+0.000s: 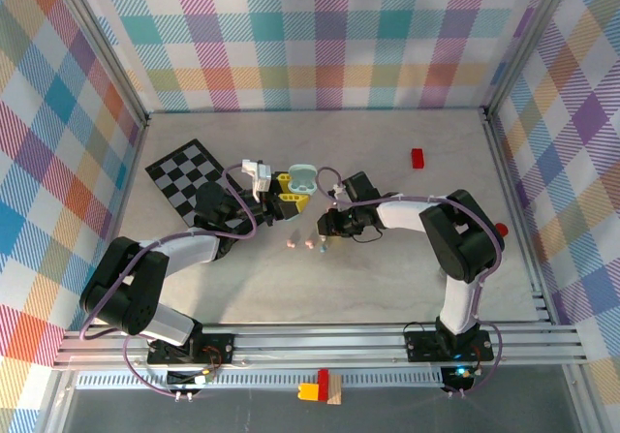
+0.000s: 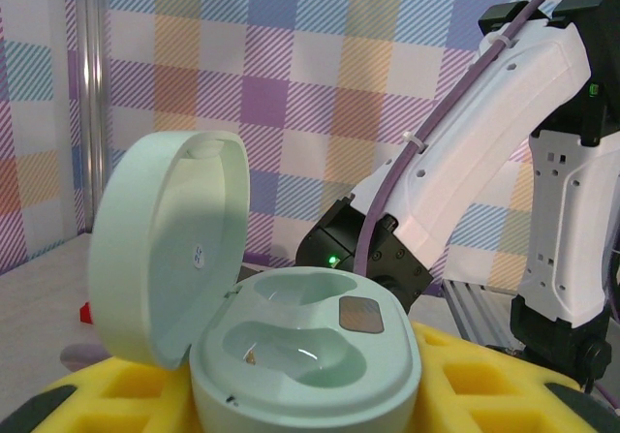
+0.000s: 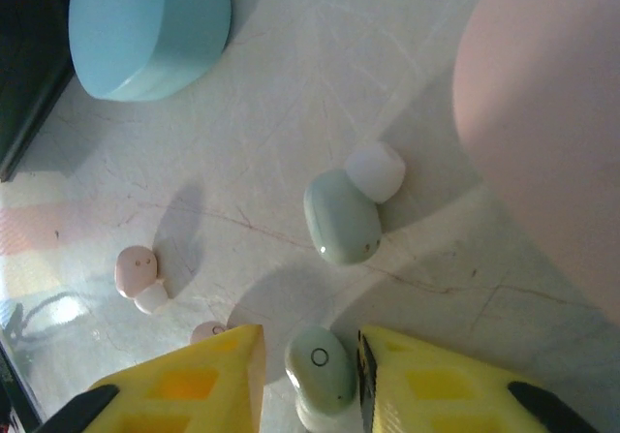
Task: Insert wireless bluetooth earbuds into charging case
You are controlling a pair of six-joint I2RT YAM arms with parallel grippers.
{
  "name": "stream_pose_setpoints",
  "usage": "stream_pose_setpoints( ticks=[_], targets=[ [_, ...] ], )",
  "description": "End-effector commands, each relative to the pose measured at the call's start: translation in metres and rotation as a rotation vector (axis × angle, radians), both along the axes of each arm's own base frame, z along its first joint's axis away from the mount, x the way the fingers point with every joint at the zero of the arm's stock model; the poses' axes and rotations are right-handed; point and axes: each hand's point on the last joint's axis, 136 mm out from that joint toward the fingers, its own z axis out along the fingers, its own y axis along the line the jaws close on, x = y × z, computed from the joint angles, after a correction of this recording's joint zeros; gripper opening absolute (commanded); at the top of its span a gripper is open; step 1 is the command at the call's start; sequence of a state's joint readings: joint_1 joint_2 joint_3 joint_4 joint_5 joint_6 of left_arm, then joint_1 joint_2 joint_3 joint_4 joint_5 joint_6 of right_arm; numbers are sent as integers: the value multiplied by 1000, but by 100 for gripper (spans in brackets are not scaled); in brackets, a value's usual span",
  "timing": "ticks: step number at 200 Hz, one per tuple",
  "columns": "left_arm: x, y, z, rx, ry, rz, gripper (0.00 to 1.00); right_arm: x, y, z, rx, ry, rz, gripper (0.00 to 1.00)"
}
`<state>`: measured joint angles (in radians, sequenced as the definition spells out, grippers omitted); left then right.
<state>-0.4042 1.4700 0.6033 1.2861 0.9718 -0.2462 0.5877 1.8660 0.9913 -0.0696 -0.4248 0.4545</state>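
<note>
My left gripper (image 2: 305, 399) is shut on a mint charging case (image 2: 310, 355), its yellow fingers (image 2: 484, 375) on either side. The lid (image 2: 170, 259) stands open to the left and both wells are empty. In the top view this case (image 1: 301, 175) is held above the table's middle. My right gripper (image 3: 310, 336) is down at the table with a mint earbud (image 3: 323, 367) between its jaws. The right finger (image 3: 426, 380) touches the earbud and a gap remains at the left finger (image 3: 194, 380). A second mint earbud (image 3: 341, 218) lies just beyond. A pink earbud (image 3: 136, 276) lies to the left, and another (image 3: 206, 332) peeks from behind the left finger.
A light blue case (image 3: 145, 26) sits shut at the far left of the right wrist view and a pink case (image 3: 552, 123) bulges in at the right. A checkered mat (image 1: 184, 176) lies at the left, a red block (image 1: 418, 158) at the back right. Plaid walls enclose the table.
</note>
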Motion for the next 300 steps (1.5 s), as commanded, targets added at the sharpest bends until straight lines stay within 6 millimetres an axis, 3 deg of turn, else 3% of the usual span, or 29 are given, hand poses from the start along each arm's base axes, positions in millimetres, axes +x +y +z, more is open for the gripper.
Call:
stream_pose_setpoints(
  ticks=[1,86,127,160,226,267,300],
  targets=[
    [-8,3,17,-26,-75,-15,41,-15,-3,-7,-28,31,36,27],
    [-8,4,15,-25,-78,-3,41,-11,-1,-10,-68,14,31,19],
    [-3,6,12,-25,-87,36,41,-5,-12,-1,-111,-38,-30,17],
    [8,10,7,-27,-100,116,41,3,-36,19,-171,-119,-155,18],
    [38,20,-9,-9,-128,327,41,7,-105,60,-347,-207,-484,19],
    [53,18,-35,46,-127,424,41,4,-114,95,-335,-261,-507,19],
    [58,3,-62,120,-159,451,41,1,-103,129,-263,-314,-453,19]
  ],
)
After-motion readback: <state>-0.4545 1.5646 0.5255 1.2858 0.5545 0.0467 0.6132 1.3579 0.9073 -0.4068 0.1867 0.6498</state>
